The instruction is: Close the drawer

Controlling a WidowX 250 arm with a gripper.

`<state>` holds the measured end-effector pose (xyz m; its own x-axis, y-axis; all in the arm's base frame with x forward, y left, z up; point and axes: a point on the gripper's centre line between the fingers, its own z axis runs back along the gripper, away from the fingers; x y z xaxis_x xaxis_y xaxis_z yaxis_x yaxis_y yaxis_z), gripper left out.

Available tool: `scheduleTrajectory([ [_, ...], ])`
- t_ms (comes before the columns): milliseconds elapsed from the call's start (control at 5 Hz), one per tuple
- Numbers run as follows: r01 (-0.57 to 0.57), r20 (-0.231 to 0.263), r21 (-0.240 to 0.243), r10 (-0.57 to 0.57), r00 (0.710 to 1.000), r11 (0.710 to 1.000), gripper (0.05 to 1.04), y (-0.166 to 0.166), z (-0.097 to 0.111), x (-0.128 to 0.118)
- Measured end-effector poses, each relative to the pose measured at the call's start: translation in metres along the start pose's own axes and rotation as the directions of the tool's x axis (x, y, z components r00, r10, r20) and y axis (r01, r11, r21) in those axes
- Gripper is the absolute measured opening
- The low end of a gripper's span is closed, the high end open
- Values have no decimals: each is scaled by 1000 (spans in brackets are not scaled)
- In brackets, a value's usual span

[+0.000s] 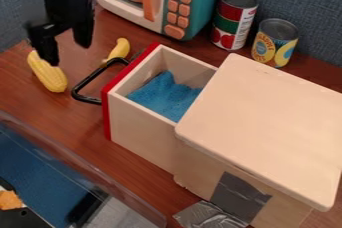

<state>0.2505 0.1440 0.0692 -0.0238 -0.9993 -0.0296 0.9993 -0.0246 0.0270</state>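
Clear-walled bin (67, 159) nearest me, at the near left of a wooden cabinet (267, 127) whose drawer (137, 127) stands open.

Left of the cabinet, the black gripper (67, 54) hangs near toy corn (48, 73), its fingers well apart, holding nothing; being on the handle (75, 90) side suits pushing the red front (132, 68) inward. Blue cloth (163, 94) lies low in the drawer, perhaps low enough to clear the cabinet's top, which hides the drawer's inner end. Behind the cabinet, a toy microwave (207, 2) is cut off above. Silver tape (240, 197) on the cabinet's near side probably braces it against shoves; its far right corner runs out of sight.
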Motion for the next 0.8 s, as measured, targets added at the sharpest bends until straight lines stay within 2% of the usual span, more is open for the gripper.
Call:
scheduleTrajectory([
  [600, -21, 0, -39, 21, 1000, 999, 1001, 1, -24, -2],
  [800, -22, -2, -47, 21, 1000, 999, 1001, -1, -31, 4],
])
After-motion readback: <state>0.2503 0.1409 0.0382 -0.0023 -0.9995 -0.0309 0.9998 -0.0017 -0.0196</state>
